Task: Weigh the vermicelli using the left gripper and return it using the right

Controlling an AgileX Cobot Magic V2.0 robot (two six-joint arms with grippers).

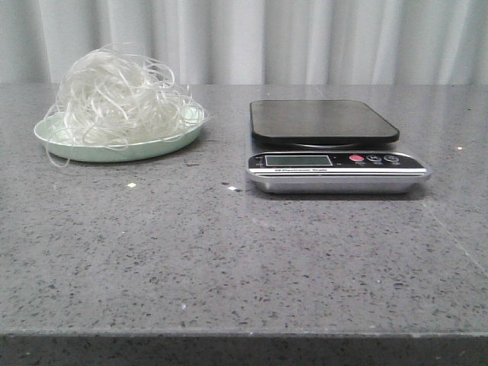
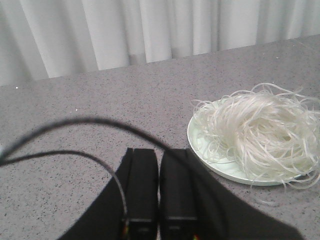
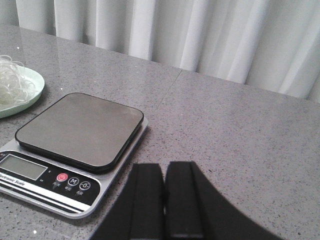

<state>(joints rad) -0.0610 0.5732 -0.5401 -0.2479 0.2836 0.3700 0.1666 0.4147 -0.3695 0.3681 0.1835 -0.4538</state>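
**Nothing lifted yet: the weighing has still to begin**

We start at the left. Our left pincer [image 2: 159,200] is closed on nothing, its two dark fingers pressed flat together, held above the bare counter [image 1: 244,259]. Ahead of it and off to one side sits the vermicelli [image 2: 255,135], a loose whitish tangle heaped on the pale green plate [image 2: 200,150], with stray strands looping over the rim. The heap is near this pincer but not touching it.

Moving right, the scale [image 1: 335,145] stands apart from the plate, its dark platform bare. Our right pincer [image 3: 165,200] is likewise closed and empty, and the scale lies just ahead of it, toward the plate side; a slice of the plate shows beyond the scale in that view.

We judge this to be the very first step: the noodles are still on the plate. The next move, as we see it, calls for the left pincer to open wide, come over the middle of the heap and close deep into it, since thin springy strands may slip or trail. The right pincer need only wait clear of the platform.
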